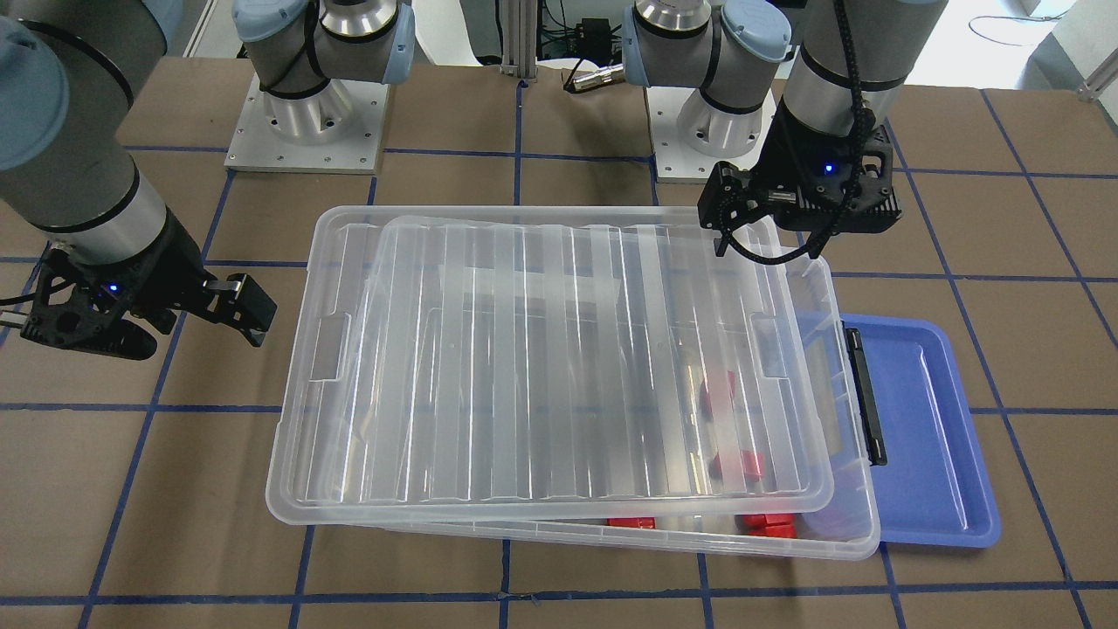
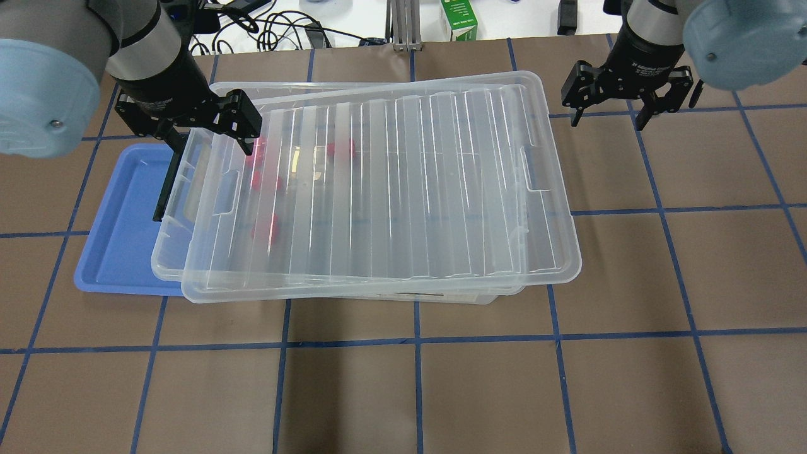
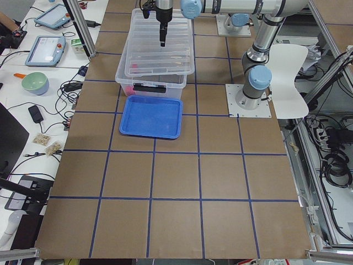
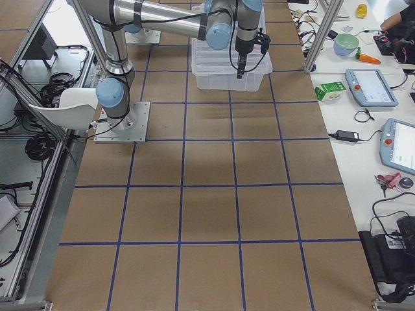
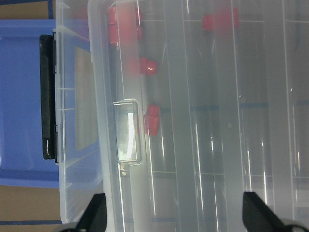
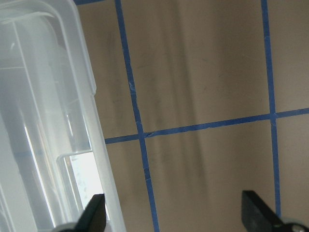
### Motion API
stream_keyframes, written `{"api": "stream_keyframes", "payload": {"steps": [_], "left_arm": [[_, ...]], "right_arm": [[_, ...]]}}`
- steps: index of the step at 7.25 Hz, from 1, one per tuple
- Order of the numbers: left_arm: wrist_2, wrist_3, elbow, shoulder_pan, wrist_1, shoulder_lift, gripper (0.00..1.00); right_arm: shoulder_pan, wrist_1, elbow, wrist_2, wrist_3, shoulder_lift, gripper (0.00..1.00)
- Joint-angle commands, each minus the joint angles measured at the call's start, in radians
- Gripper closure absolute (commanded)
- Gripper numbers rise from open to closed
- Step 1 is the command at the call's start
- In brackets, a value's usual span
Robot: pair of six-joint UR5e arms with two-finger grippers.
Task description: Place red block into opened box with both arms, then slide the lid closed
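The ridged, translucent lid (image 2: pixel 391 189) lies skewed on the clear box (image 2: pixel 165 243), leaving a strip open beside the blue tray (image 2: pixel 120 233). Red blocks (image 5: pixel 151 119) show blurred beneath it, inside the box. Farther back, the left gripper (image 5: pixel 175 217) hovers over the lid's corner, fingers spread. The right gripper (image 2: pixel 606 120), equally wide, hangs over bare worktop (image 2: pixel 630 284), probably ready to push.

The brown table (image 2: pixel 630 284) taped in blue squares carries the box (image 2: pixel 173 243) and a blue tray (image 2: pixel 120 214).

Ridged clear lid (image 2: pixel 391 189) lies askew atop the clear box (image 2: pixel 176 221), red blocks (image 2: pixel 265 228) inside beneath it
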Motion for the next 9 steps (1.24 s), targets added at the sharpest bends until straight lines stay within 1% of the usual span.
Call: {"api": "stream_keyframes", "payload": {"steps": [1, 4, 5, 6, 9], "left_arm": [[0.001, 0.0, 0.0, 0.0, 0.0, 0.001, 0.0], [0.001, 0.001, 0.0, 0.0, 0.0, 0.003, 0.0], [0.001, 0.001, 0.001, 0.0, 0.002, 0.004, 0.0], [0.001, 0.003, 0.0, 0.0, 0.0, 0.004, 0.0], [0.001, 0.003, 0.001, 0.0, 0.0, 0.006, 0.0]], "right_arm": [[0.058, 0.062, -0.049, 0.007, 0.09, -0.007, 0.0], [0.163, 0.064, -0.057, 0.03, 0.229, -0.004, 0.0], [0.178, 0.068, -0.055, 0.03, 0.228, -0.007, 0.0], [0.184, 0.097, -0.057, 0.03, 0.228, -0.012, 0.0], [0.183, 0.1, -0.058, 0.03, 0.228, -0.01, 0.0]]}}
